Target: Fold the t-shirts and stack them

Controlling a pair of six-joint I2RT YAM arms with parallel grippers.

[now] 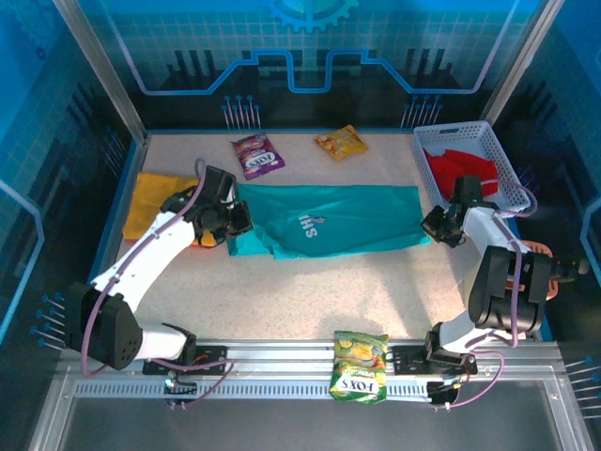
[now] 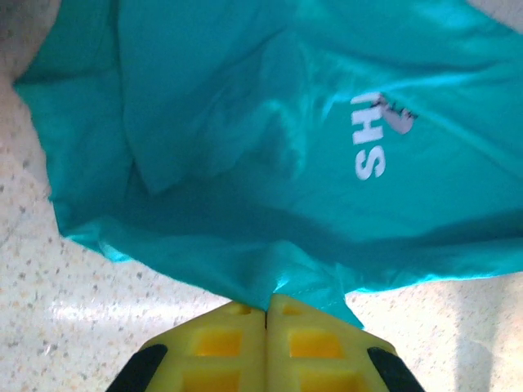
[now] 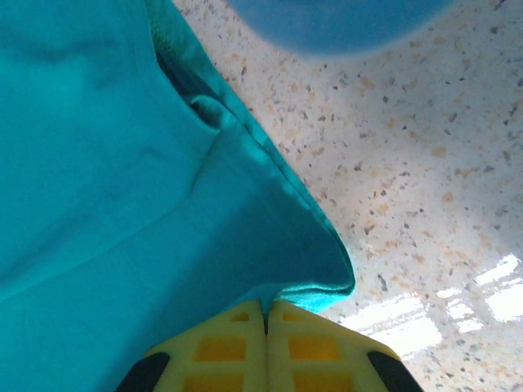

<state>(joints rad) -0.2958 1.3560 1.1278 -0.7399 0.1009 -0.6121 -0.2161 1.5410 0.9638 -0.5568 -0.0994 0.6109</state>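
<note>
Top external: both jaws tight on t-shirt [image 1: 362,214]

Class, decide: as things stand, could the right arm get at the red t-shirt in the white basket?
Probably yes, once freed: the red t-shirt lies uncovered in the open basket beside the right gripper, but its jaws are shut on the teal t-shirt.

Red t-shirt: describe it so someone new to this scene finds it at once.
At the speckled table's far right corner stands a white basket. The red t-shirt lies bunched inside it. The teal t-shirt and yellow-orange t-shirt lie on the tabletop instead.
</note>
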